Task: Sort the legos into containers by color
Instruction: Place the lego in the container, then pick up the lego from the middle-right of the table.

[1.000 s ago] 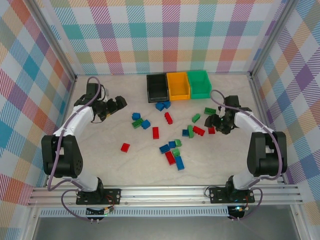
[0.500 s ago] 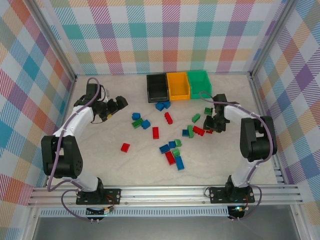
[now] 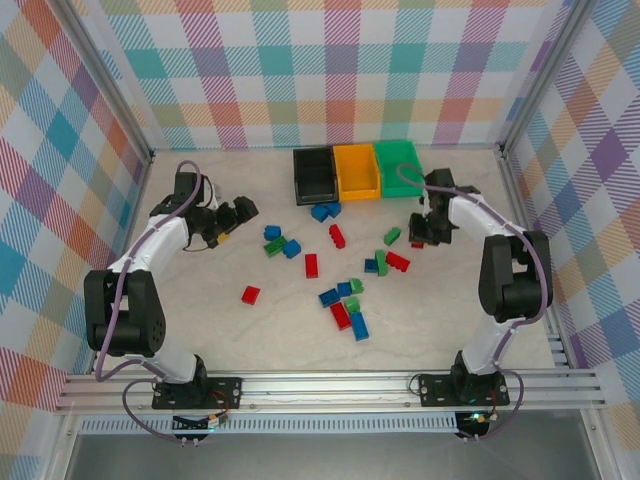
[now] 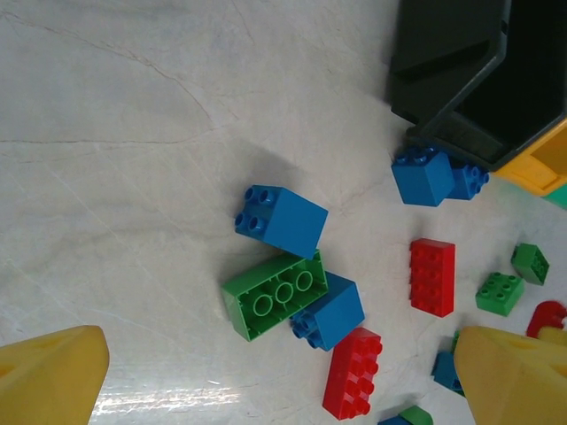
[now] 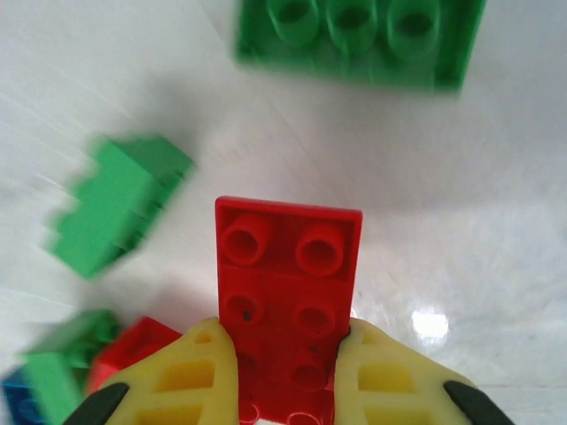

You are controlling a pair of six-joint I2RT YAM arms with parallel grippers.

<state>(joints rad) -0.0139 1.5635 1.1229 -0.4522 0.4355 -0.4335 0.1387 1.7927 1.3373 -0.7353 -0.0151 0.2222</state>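
Red, blue and green legos lie scattered over the table's middle [image 3: 340, 270]. The black [image 3: 314, 176], orange-yellow [image 3: 357, 171] and green [image 3: 398, 167] containers stand side by side at the back. My right gripper [image 3: 427, 232] hangs just in front of the green bin, shut on a red lego [image 5: 288, 266]; its yellow fingers [image 5: 182, 381] press the brick's two long sides. My left gripper [image 3: 240, 210] is open at the left. Between its spread fingertips [image 4: 49, 376] the left wrist view looks down on a blue brick [image 4: 282, 219], an upturned green brick [image 4: 273, 294] and a red brick [image 4: 353, 372].
Under the right gripper lie an upturned green brick [image 5: 359, 35] and a blurred green one [image 5: 115, 212]. Two blue bricks [image 3: 325, 211] sit just in front of the black bin. Metal rails and checked walls [image 3: 330, 80] enclose the table.
My right gripper has shut on the red lego and moved back toward the bins with it, the arm swinging inward. The left arm has barely shifted.
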